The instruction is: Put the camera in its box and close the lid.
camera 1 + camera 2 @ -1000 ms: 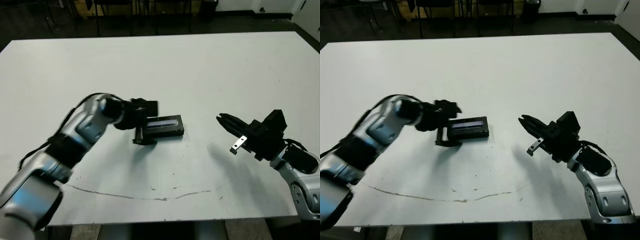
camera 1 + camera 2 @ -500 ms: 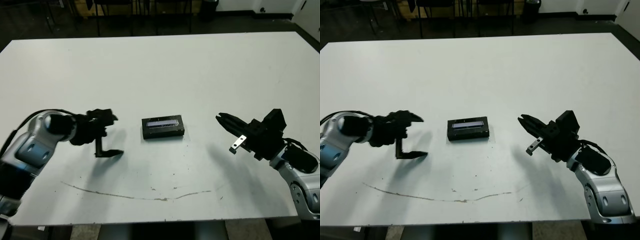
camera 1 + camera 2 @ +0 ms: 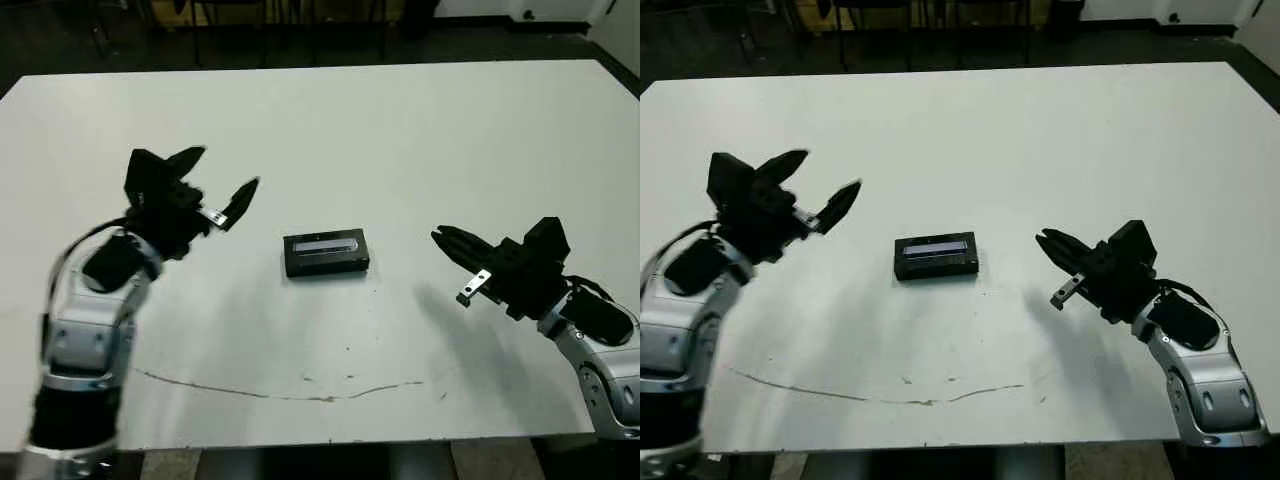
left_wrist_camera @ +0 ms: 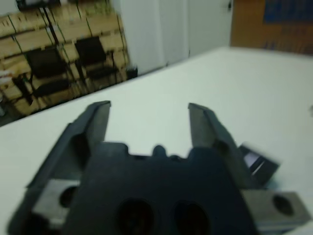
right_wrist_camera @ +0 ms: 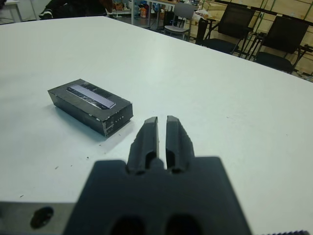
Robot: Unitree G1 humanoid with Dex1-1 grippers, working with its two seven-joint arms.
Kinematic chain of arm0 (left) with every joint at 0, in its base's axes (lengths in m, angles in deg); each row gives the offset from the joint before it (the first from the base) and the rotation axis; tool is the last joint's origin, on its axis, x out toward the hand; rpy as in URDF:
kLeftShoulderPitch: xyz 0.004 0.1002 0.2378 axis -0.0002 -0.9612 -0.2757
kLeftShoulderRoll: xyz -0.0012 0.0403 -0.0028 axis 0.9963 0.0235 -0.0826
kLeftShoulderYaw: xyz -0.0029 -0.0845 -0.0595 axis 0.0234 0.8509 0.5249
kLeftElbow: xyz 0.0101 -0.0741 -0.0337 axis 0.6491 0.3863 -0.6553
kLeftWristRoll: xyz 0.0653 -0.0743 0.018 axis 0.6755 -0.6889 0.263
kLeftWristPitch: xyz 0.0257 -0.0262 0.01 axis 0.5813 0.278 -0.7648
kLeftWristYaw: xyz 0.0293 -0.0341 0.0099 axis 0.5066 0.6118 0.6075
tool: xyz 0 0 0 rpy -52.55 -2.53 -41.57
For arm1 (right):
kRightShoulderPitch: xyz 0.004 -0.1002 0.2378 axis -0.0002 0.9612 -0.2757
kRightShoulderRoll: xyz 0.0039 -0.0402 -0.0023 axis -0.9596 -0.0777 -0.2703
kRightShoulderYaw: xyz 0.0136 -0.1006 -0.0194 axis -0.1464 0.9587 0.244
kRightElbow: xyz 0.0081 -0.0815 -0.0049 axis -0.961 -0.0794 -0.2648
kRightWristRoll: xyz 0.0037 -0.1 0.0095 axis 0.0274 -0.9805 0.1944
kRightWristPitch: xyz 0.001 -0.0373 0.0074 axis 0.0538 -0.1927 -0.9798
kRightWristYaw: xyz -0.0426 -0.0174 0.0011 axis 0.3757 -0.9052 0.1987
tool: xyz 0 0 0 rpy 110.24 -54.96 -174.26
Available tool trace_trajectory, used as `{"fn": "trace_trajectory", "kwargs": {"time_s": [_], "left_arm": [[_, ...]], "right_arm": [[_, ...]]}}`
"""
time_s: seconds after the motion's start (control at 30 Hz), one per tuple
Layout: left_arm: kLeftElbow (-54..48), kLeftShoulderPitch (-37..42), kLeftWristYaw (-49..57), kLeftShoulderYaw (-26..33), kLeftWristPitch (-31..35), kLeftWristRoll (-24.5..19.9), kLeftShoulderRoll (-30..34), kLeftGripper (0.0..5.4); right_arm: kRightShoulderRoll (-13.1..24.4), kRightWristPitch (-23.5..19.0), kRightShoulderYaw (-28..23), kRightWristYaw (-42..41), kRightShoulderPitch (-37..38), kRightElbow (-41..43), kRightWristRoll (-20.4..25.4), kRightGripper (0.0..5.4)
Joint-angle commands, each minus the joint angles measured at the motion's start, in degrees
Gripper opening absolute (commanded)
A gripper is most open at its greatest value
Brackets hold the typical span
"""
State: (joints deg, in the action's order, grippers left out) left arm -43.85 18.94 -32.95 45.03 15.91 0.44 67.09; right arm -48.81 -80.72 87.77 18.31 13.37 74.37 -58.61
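White bench (image 3: 400, 130), faint curved scuff line near front edge. At centre, closed black box (image 3: 326, 254) lying flat, lid (image 3: 324, 243) with pale strip on top. Left hand (image 3: 222, 183) raised above bench, well left of box, fingers spread wide, holding nothing. Right hand (image 3: 440, 238) low, to right of box, fingers pressed nearly together, empty. Dark chairs (image 5: 254, 29) and stacked cartons beyond bench.

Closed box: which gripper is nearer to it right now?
Right. The left gripper hangs raised beside the closed box, jaws open; the right gripper sits nearer, off the opposite side, jaws shut.
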Motion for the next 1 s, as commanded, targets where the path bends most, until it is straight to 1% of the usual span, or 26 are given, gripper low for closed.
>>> {"fn": "trace_trajectory", "kwargs": {"time_s": [0.03,0.17,0.23,0.37,0.43,0.5,0.57,0.73,0.77,0.87,1.0], "left_arm": [[-0.82,0.17,3.62,-3.59,2.51,-0.19,-4.29,2.81],[1.84,1.66,5.29,-7.03,4.19,0.34,-7.09,2.02],[3.52,2.59,6.10,-8.63,5.60,0.97,-7.88,1.62],[7.02,4.30,8.12,-13.37,10.33,4.34,-8.44,0.83],[9.12,4.38,8.81,-15.43,11.50,5.70,-9.03,0.44],[12.42,3.70,8.97,-17.37,10.02,6.91,-9.58,0.06],[15.87,3.25,9.36,-18.85,9.99,7.79,-10.52,0.02],[20.35,1.87,10.92,-21.31,14.09,10.32,-11.75,0.02],[20.65,1.52,10.46,-21.45,14.26,10.34,-11.62,0.02],[21.17,0.64,8.45,-21.72,15.15,9.92,-10.66,0.02],[22.32,0.63,6.50,-22.76,16.22,10.58,-9.08,0.02]], "right_arm": [[-0.83,1.81,-0.62,-1.24,0.32,-3.12,0.67,0.00],[-1.27,3.76,-0.93,-2.09,0.24,-4.62,0.77,0.00],[-1.19,2.96,-0.96,-1.50,0.49,-3.84,0.63,0.00],[-0.79,-0.17,-0.86,0.96,1.25,-1.10,-0.15,0.00],[-0.87,0.12,-0.79,0.90,1.35,-0.86,-0.09,0.00],[-1.17,0.63,-0.78,0.44,1.29,-1.28,0.28,0.00],[-1.13,-0.63,-0.79,1.02,1.52,-0.41,0.37,0.00],[-0.96,-1.38,-0.98,1.40,1.93,0.60,0.39,0.00],[-0.90,-1.87,-1.03,1.50,1.98,0.82,0.57,0.00],[-0.96,-0.98,-1.06,1.29,2.08,0.57,0.26,0.00],[-0.86,-1.31,-0.96,1.34,2.16,0.94,0.15,0.00]]}}
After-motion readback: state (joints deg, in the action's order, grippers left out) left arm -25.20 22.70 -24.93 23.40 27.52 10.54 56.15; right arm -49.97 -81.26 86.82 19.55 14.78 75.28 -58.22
